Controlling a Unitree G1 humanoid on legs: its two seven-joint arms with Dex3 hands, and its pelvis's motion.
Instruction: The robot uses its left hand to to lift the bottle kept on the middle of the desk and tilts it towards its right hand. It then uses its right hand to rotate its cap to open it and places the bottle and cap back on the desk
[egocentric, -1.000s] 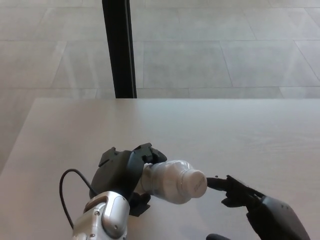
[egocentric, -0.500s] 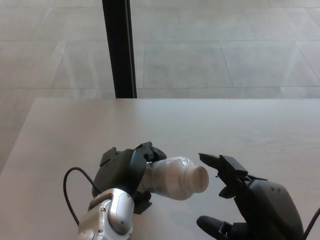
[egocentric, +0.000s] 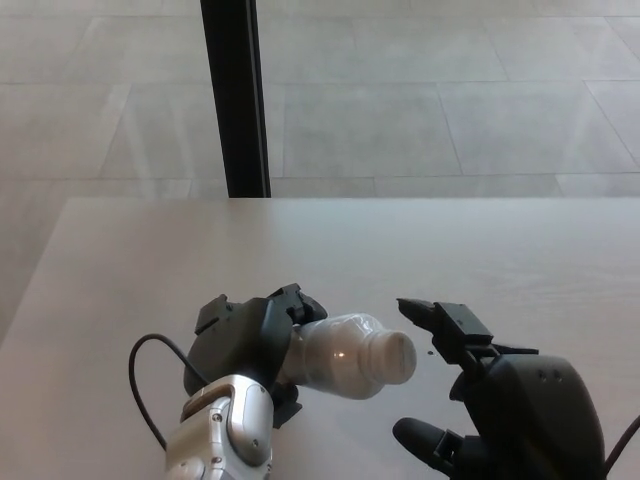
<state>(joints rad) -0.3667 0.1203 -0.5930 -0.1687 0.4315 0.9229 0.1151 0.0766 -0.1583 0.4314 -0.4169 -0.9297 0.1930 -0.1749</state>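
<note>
Beyond the far edge of the worktop (egocentric: 400, 250) we see a floor of large pale grey tiles (egocentric: 420, 120) with thin darker joints, crossed by a black upright post (egocentric: 234, 95) that ends behind the worktop's edge. We note that the worktop itself is a smooth, matte, light surface with a faint wood-like grain. Low in the frame, the left hand (egocentric: 245, 345), made of matte black, blocky segments, is clenched around the lower body of the bottle (egocentric: 345, 356); behind it we see a rounded, glossy silver wrist housing (egocentric: 225, 440) and a thin black cable (egocentric: 145, 385) looping out to the side. We find the bottle lifted off the worktop near its front middle and tilted almost level, its neck directed toward the right hand (egocentric: 500, 410). Its body is a cloudy, translucent white plastic cylinder with a rounded shoulder and a small bright glint on its side; whether it holds anything we cannot tell. At its end sits the cap (egocentric: 398, 357), a short whitish cylinder whose flat face is turned toward us. We observe the right hand released and grasping nothing, its smooth dark grey back dotted with small fasteners, its angular fingers (egocentric: 435, 322) spread just beside the cap without touching it, and its thumb (egocentric: 425, 440) extended lower down.
</note>
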